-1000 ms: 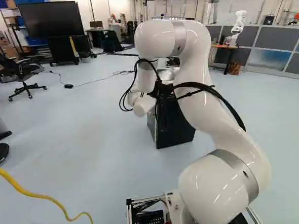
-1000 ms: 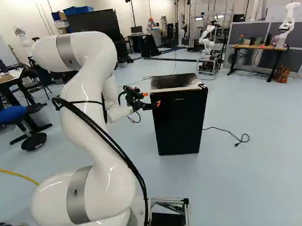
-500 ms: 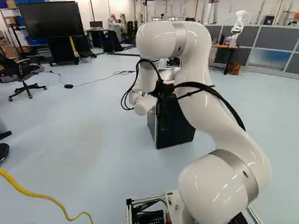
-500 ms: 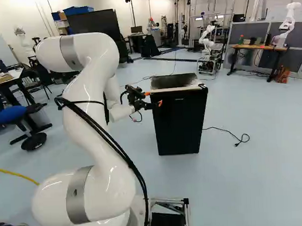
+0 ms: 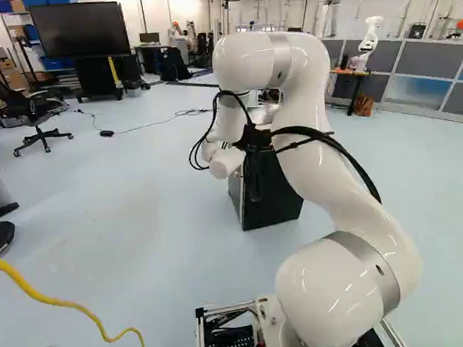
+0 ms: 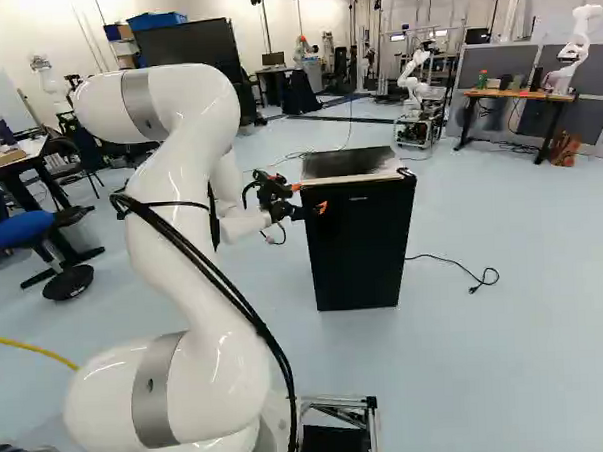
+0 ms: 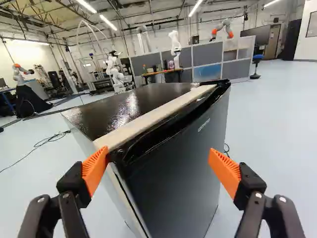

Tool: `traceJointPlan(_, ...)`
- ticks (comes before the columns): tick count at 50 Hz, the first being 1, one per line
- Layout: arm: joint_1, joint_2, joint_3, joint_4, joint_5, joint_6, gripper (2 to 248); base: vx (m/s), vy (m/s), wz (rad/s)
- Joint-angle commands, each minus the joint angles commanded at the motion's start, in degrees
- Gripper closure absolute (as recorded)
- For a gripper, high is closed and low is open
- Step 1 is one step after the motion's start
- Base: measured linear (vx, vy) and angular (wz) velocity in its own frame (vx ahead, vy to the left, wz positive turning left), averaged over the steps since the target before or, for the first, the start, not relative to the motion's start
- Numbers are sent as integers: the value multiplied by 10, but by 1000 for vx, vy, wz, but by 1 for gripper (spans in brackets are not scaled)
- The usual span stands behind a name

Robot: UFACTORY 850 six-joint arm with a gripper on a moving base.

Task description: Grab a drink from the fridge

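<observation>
My fingers stand open at the closed fridge.
With one pad just at the door's edge, pulling could slip off or drag everything.

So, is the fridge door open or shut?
Looks shut: the door runs close along the fridge's top front edge, no interior showing.

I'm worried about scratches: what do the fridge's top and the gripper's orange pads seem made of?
The fridge's top looks like glossy dark plastic or coated metal, going by its bright reflections. The orange pads look like matte rubber or flexible plastic, with fine ridges.
</observation>
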Motion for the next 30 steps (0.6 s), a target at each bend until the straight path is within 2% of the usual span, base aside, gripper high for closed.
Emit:
traceJointPlan(11, -2, 12, 20, 6, 0, 0, 3, -1, 1, -9)
traceJointPlan(30, 2, 50, 85, 18, 0, 0, 3, 0, -5, 1)
